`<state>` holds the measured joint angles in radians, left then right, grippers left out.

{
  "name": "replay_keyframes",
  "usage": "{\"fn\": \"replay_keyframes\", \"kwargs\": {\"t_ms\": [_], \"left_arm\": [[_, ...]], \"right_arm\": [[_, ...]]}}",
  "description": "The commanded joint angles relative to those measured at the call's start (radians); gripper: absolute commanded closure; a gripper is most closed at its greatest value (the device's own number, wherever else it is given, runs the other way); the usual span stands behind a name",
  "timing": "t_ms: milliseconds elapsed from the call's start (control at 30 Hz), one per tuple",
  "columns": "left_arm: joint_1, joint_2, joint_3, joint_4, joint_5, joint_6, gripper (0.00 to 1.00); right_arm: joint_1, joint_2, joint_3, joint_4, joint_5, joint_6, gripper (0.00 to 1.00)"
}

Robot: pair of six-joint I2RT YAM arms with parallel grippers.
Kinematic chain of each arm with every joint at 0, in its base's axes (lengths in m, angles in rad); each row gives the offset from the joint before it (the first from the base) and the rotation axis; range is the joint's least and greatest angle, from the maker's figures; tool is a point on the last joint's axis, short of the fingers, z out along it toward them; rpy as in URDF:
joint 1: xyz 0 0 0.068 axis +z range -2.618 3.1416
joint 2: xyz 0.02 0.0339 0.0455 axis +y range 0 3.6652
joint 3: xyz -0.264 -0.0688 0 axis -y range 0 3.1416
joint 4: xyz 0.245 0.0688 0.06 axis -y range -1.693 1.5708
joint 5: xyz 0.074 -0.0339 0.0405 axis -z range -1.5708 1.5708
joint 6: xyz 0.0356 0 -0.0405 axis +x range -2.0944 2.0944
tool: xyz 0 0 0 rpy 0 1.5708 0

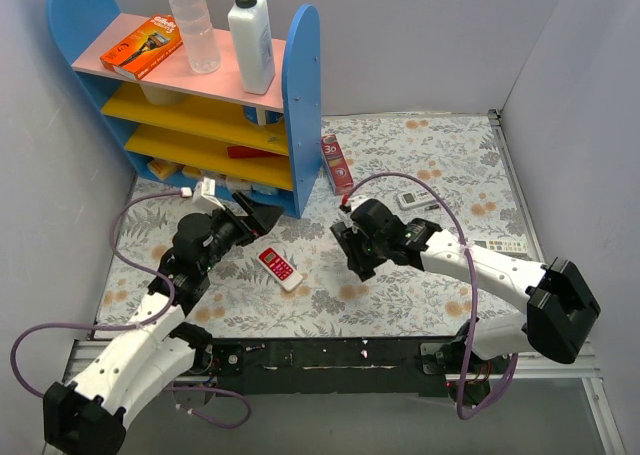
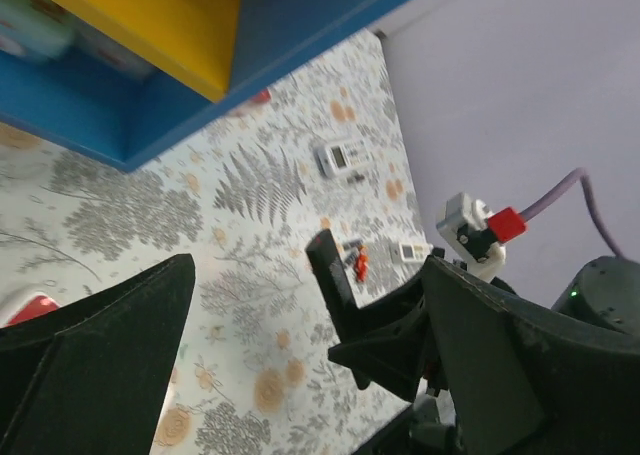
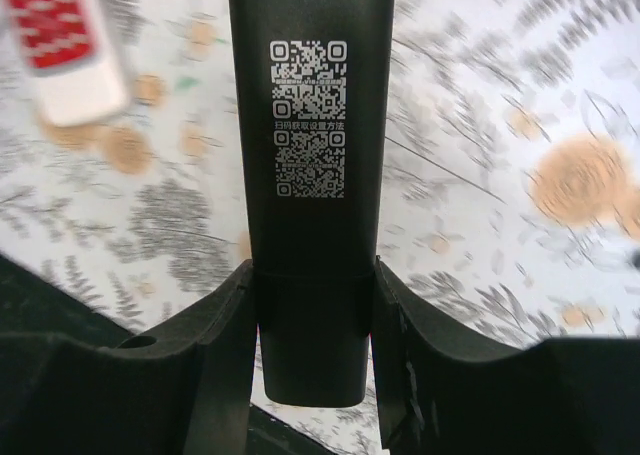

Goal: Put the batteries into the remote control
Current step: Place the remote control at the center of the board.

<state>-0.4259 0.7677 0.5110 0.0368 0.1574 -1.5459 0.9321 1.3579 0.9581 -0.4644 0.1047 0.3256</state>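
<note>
My right gripper (image 1: 352, 253) is shut on the black remote control (image 3: 312, 175) and holds it above the table, its back with QR codes facing the wrist camera. The remote's lower end sits between the jaws at my right gripper (image 3: 315, 335). In the left wrist view the remote (image 2: 335, 275) sticks up as a black bar. Behind it, small red and dark batteries (image 2: 357, 259) lie on the cloth. My left gripper (image 1: 262, 218) is open and empty, just in front of the blue shelf; it also shows in the left wrist view (image 2: 300, 375).
A red-and-white remote (image 1: 281, 268) lies between the grippers. A blue shelf (image 1: 300, 95) with bottles stands at the back left. A white remote (image 1: 412, 199) and another white remote (image 1: 497, 245) lie at the right. A red box (image 1: 336, 163) leans by the shelf.
</note>
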Motion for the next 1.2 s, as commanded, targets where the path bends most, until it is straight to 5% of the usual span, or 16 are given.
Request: {"fn": "replay_keyframes", "kwargs": {"t_ms": [0, 167, 400, 700, 933, 1167], "left_arm": [[-0.001, -0.103, 0.052, -0.184, -0.289, 0.081, 0.02], [-0.001, -0.198, 0.096, -0.313, -0.528, 0.092, 0.02], [-0.002, -0.289, 0.15, -0.379, -0.669, 0.223, 0.02], [-0.001, -0.307, 0.19, -0.46, -0.711, 0.285, 0.02], [-0.001, -0.315, 0.175, -0.482, -0.705, 0.28, 0.02], [-0.002, -0.366, 0.156, -0.489, -0.723, 0.296, 0.02]], "right_arm": [[-0.082, -0.051, -0.087, -0.056, 0.09, 0.104, 0.87], [-0.122, -0.031, -0.194, -0.034, 0.127, 0.179, 0.81], [-0.131, 0.02, -0.251, 0.007, 0.164, 0.268, 0.69], [-0.131, 0.06, -0.275, 0.023, 0.167, 0.325, 0.48], [-0.131, 0.034, -0.263, 0.038, 0.144, 0.316, 0.14], [-0.133, -0.003, -0.129, -0.002, 0.188, 0.297, 0.03]]}}
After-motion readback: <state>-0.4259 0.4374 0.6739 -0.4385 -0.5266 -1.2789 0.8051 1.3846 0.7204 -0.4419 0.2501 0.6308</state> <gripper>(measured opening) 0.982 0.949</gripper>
